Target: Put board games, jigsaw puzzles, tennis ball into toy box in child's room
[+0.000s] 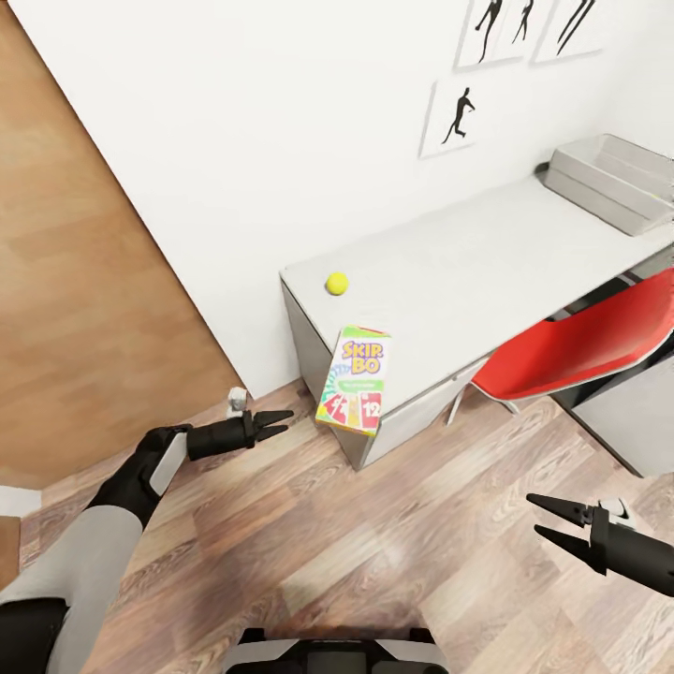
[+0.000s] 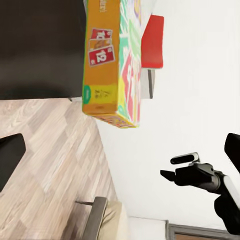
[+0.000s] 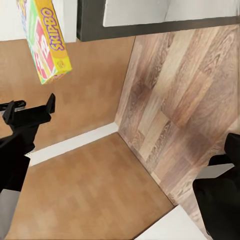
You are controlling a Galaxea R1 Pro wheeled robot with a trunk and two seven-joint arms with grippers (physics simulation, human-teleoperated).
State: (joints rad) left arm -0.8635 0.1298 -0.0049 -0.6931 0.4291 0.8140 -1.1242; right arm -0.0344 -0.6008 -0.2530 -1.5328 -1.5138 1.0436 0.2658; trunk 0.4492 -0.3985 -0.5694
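SKIP-BO box (image 1: 355, 380): at tabletop's front-left corner, overhanging left edge, tilted, probably unstable. Tennis ball (image 1: 337, 283): near left end of desk (image 1: 487, 262). Toy box (image 1: 613, 183): far right end, by wall. Left gripper (image 1: 279, 424) & right gripper (image 1: 545, 520): jaws parted, empty, above floor, short of desk.

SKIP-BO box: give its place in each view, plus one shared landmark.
Head view: SKIP-BO box overhangs the table left edge, below the tennis ball.
Left wrist view: box top centre.
Right wrist view: box top left.
Shared landmark: wood plank floor.
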